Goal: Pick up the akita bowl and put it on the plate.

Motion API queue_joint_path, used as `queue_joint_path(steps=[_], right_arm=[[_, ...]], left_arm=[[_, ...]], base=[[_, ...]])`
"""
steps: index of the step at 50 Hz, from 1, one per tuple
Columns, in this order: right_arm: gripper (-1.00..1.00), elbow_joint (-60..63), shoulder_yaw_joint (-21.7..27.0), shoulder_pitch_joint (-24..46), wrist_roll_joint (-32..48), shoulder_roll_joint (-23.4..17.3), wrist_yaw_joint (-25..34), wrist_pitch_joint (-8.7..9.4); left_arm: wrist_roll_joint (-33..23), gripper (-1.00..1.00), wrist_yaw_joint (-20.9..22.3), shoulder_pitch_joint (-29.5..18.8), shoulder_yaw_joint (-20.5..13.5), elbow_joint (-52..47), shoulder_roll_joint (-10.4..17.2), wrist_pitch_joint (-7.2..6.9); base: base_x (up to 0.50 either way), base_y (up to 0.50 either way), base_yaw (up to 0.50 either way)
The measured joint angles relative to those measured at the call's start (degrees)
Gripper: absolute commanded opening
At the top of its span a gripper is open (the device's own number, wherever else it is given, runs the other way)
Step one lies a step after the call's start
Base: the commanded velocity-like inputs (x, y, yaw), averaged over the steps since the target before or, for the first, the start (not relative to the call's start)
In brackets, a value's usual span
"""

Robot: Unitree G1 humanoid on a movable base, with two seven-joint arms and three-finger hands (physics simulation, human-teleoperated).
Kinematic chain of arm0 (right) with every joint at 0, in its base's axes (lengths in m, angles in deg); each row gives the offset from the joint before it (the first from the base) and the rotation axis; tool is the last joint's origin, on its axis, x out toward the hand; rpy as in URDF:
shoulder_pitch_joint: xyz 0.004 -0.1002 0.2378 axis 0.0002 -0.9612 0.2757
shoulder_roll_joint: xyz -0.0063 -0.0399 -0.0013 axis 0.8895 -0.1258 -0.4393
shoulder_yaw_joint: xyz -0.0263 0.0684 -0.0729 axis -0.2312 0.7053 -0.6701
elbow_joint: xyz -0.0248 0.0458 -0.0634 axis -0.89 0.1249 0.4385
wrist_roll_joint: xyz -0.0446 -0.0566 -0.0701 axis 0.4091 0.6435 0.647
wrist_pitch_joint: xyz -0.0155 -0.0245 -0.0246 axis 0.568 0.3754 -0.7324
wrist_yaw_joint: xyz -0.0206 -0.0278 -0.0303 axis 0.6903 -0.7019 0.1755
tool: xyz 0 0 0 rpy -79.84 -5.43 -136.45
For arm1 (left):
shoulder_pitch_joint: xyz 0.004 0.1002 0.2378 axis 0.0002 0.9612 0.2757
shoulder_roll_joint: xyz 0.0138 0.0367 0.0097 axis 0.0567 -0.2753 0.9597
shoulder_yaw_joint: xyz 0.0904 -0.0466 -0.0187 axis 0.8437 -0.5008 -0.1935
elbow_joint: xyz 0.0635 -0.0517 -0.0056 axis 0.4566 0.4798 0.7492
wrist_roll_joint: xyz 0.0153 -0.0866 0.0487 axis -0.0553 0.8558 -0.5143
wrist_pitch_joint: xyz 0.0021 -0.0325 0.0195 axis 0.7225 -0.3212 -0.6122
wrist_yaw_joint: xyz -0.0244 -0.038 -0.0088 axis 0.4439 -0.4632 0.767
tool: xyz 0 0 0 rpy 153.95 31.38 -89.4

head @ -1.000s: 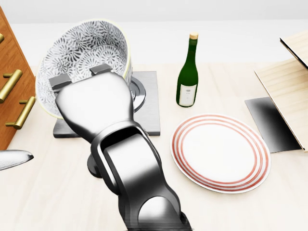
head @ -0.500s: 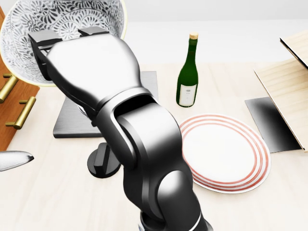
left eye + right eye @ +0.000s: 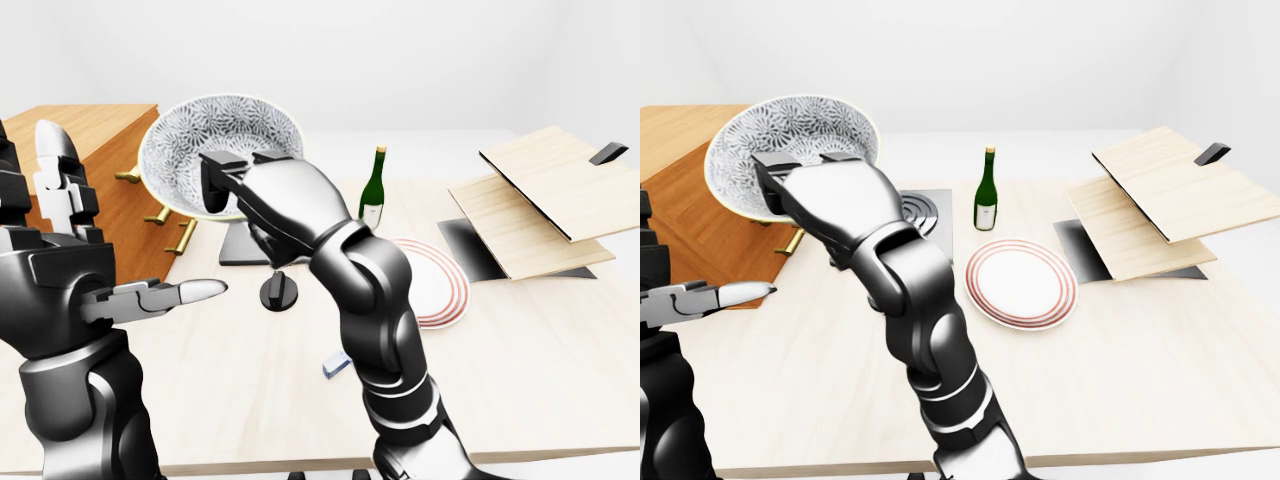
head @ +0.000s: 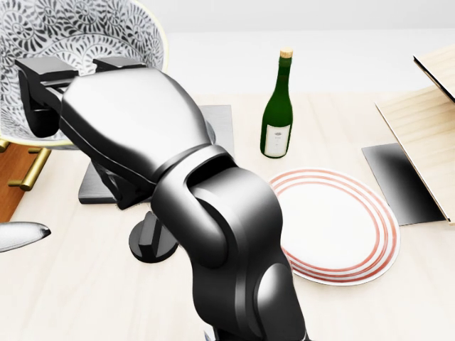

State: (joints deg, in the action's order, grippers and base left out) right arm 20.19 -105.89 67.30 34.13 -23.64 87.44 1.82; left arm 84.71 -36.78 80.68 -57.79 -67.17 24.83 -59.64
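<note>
The akita bowl (image 3: 790,140), white with a dense grey flower pattern, is held high in the air and tilted, its opening facing the cameras. My right hand (image 3: 805,185) is shut on its lower rim, with fingers (image 3: 215,165) hooked over the edge. In the head view the bowl (image 4: 64,35) sits at the top left, above the wooden cabinet's edge. The plate (image 3: 1022,283), white with red rings, lies flat on the table to the right of the arm, nothing on it. My left hand (image 3: 170,293) hovers open at the left, holding nothing.
A green wine bottle (image 4: 277,106) stands just above the plate. A grey stove slab (image 4: 220,142) and a black knob-like stand (image 4: 153,241) lie under the arm. A wooden drawer cabinet (image 3: 100,140) is at the left; tilted wooden boards (image 3: 1160,200) at the right.
My right hand has lifted the bowl up and to the left in the head view, away from above the grey slab. The arm now covers more of the plate.
</note>
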Motion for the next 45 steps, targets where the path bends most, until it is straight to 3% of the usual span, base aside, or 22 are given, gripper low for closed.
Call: queue_joint_path(steps=[14,45], right_arm=[[-1.0,6.38,-0.82,-7.64,-10.73,-0.87,0.01,-0.01],[-1.0,14.58,3.02,-22.36,-30.82,-13.48,-9.7,-0.01]], left_arm=[[-0.16,1.0,0.03,0.0,0.24,0.12,-0.07,0.0],[-0.65,1.0,0.11,0.17,0.4,-0.24,-0.27,0.0]], base=[[0.0,0.0,0.0],[0.0,0.0,0.0]])
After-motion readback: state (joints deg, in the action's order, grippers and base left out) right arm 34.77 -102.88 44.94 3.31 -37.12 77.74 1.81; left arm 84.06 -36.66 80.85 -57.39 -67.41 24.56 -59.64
